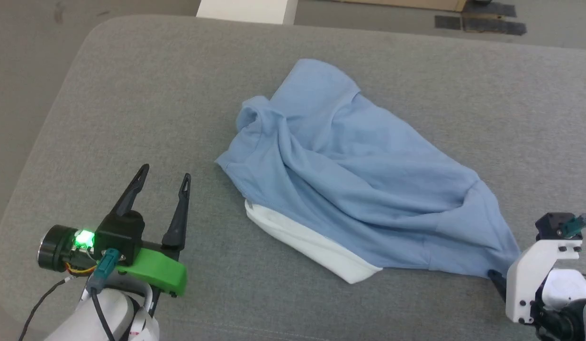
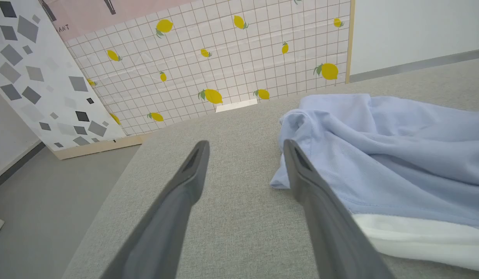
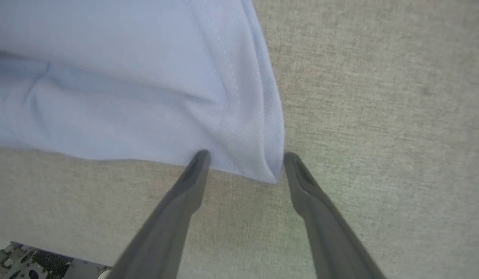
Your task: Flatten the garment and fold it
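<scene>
On the grey woven-fabric surface with a rounded corner, the light blue soft-knit garment lies crumpled in loose folds. It runs from the middle toward the near right edge. A white band of cloth shows along its near side, under the blue.

The left gripper, with dark fingers and a green plastic piece at its base, sits to the garment's left, apart from it. Its fingers are spread, with bare surface between them.

The right gripper is at the garment's near right corner, fingers spread wide. The stitched hem corner lies between the tips; whether they touch the cloth cannot be told.

Beyond the surface stands a white gridded panel printed with yellow lemons.
</scene>
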Controlling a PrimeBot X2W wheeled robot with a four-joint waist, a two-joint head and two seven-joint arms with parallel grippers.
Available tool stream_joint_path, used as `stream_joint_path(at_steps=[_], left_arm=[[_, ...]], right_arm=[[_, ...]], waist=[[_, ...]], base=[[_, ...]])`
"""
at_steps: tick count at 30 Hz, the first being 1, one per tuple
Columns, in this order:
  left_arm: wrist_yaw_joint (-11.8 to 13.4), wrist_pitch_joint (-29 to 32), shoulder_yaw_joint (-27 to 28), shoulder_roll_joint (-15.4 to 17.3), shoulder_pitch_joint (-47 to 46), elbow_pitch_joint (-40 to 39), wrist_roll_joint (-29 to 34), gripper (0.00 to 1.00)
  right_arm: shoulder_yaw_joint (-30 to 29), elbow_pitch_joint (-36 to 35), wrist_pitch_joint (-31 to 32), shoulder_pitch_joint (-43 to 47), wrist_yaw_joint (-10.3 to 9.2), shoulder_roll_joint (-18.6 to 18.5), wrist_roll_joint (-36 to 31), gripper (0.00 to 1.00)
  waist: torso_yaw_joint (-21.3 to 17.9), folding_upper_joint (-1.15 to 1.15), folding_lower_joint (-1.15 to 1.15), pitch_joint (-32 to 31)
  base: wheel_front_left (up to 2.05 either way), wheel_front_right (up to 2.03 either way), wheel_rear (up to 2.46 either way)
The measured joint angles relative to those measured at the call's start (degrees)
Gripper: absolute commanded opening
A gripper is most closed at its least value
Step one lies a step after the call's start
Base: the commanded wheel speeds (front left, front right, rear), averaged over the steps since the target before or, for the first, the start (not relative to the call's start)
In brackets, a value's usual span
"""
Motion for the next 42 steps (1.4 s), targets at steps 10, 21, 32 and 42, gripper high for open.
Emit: stream_joint_path(at_steps=[10, 21, 32, 42], left_arm=[[-0.02, -0.18, 0.58, -0.38, -0.13, 0.88, 0.32, 1.00], [-0.83, -0.15, 0.30, -0.79, -0.11, 2.14, -0.07, 1.00], [-0.83, -0.07, -0.19, -1.09, -0.13, 1.72, -0.20, 1.00], [-0.83, 0.10, 0.04, -1.27, -0.15, 1.38, -1.36, 1.00]], right_arm=[[1.10, 1.03, -2.42, -1.99, -0.01, -0.54, -2.07, 0.00], [-0.14, 4.17, -4.10, -4.52, 0.02, -14.41, 1.64, 0.00], [-5.17, 13.25, -4.94, -4.49, 0.02, -23.90, 3.69, 0.05], [-1.89, 10.45, -18.38, -7.36, 0.01, -19.78, 6.39, 1.00]], waist=[[2.27, 0.00, 0.00, 3.25], [-0.86, 0.00, 0.00, 0.98], [-2.41, 0.00, 0.00, 1.98], [-3.16, 0.00, 0.00, 0.31]], base=[[0.00, 0.00, 0.00], [0.00, 0.00, 0.00], [0.00, 0.00, 0.00], [0.00, 0.00, 0.00]])
